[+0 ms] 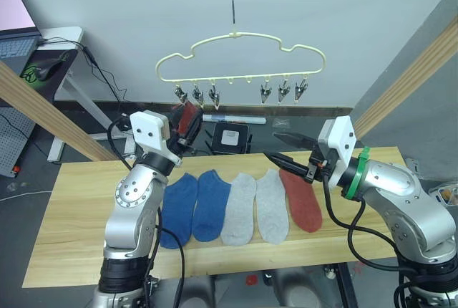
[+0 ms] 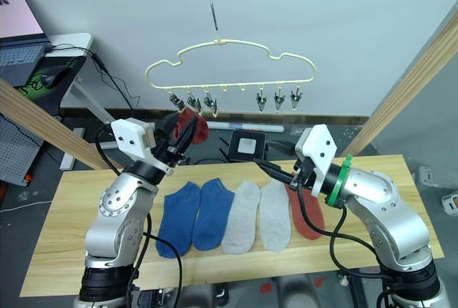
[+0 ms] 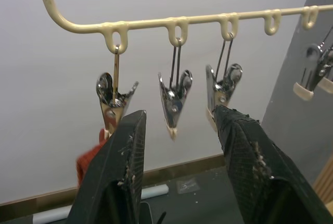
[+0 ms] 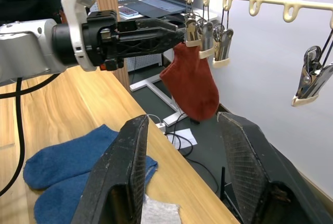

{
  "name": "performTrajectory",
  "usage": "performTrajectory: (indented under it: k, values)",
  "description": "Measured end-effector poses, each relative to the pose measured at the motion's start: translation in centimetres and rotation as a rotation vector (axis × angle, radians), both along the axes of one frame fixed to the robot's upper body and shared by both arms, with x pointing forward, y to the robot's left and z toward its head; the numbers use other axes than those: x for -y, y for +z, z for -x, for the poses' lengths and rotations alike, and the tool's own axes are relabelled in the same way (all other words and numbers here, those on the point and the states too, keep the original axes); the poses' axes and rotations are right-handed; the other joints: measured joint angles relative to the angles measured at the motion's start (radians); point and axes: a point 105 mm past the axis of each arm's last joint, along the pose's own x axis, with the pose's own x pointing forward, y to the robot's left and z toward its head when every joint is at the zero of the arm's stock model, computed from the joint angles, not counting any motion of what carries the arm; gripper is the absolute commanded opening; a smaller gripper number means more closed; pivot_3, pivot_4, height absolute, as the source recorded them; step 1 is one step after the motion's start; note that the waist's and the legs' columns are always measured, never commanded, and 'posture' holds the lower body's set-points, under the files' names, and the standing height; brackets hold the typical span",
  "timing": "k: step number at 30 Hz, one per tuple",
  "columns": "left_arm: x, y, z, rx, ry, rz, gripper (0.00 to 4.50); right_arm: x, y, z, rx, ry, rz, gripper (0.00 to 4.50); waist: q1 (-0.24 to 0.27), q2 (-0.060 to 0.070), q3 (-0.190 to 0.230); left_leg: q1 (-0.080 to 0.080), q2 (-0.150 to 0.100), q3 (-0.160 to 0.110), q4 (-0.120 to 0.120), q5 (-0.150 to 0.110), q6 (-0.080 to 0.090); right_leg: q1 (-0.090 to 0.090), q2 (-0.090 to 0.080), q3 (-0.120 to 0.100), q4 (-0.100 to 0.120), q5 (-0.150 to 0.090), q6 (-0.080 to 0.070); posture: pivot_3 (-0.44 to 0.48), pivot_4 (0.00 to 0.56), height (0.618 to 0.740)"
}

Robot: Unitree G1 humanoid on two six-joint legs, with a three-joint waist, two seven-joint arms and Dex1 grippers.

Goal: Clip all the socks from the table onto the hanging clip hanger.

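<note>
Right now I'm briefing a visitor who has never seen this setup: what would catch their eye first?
The pale yellow clip hanger hanging above the table, with a rust red sock dangling at its leftmost clips beside the left gripper. Below it, five socks lie in a row: two blue, two light grey, one rust red. The open right gripper hovers above the row's right end.

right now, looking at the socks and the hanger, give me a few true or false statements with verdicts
1. Five socks lie on the table. True.
2. A red sock hangs at an end clip of the hanger. True.
3. The right gripper holds a grey sock. False: its jaws are open and empty.
4. The two blue socks lie at opposite ends of the row. False: they lie side by side.
5. The left gripper is up at the hanging red sock. True.
</note>
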Motion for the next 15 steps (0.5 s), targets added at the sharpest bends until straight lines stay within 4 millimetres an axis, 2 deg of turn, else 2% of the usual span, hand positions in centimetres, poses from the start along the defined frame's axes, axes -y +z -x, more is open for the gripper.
performTrajectory:
  k: [15]
  values:
    - [0.2, 0.0, -1.7, 0.006, 0.032, 0.0, 2.22, -0.1, 0.4, 0.0, -0.014, -0.009, -0.004, 2.21, -0.005, 0.0, 0.0, 0.0, 0.0, 0.0, 0.0, 0.0, 0.0, 0.0, 0.0, 0.0, 0.0, 0.0, 0.0, -0.124, 0.267, 0.738]
